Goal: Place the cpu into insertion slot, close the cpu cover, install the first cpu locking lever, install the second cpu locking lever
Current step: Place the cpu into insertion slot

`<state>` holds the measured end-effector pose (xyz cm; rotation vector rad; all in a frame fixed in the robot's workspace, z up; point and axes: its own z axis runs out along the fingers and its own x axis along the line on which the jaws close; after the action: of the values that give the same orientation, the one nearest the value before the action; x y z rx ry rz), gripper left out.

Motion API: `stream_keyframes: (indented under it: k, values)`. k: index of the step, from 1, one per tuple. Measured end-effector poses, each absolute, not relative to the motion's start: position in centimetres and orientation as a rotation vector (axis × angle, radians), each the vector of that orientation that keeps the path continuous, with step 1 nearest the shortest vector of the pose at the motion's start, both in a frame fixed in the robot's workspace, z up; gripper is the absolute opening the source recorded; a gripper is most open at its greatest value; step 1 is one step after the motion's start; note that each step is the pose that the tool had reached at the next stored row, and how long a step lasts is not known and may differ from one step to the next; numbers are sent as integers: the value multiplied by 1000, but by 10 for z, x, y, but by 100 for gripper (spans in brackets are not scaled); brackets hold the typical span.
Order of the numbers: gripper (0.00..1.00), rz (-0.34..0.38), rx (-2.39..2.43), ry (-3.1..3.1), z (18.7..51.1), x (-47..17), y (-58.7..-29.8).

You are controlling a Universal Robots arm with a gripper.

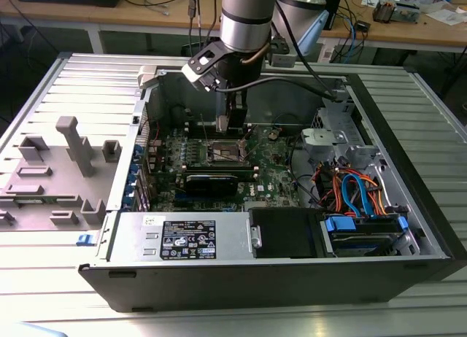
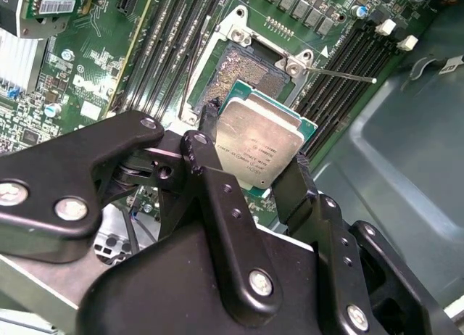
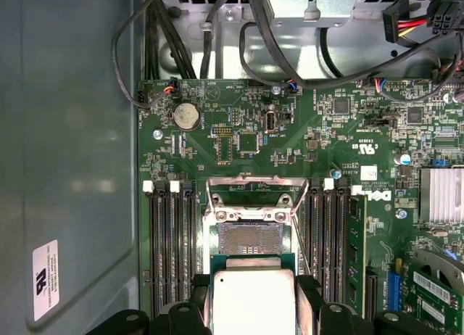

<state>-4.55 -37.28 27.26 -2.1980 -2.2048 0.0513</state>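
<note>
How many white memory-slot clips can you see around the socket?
4. Two clips sit on one side of the socket, two on the other; the gripper holding the chip may hide more.

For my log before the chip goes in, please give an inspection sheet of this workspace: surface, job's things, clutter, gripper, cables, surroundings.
Surface: green motherboard inside an open computer case.
Job's things: cpu held above the insertion slot, pins bare; cpu cover swung open.
Clutter: nothing seen.
Grippers: gripper shut on the cpu.
Cables: orange and blue bundle in the case; black ones beyond the board.
Surroundings: grey fixtures on the ribbed table; wooden bench behind.
</note>
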Motion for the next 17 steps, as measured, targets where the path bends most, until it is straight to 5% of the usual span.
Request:
stream_keyframes:
  k: [17]
  values:
    - [55, 51, -2198, -2205, 270, -46, -373]
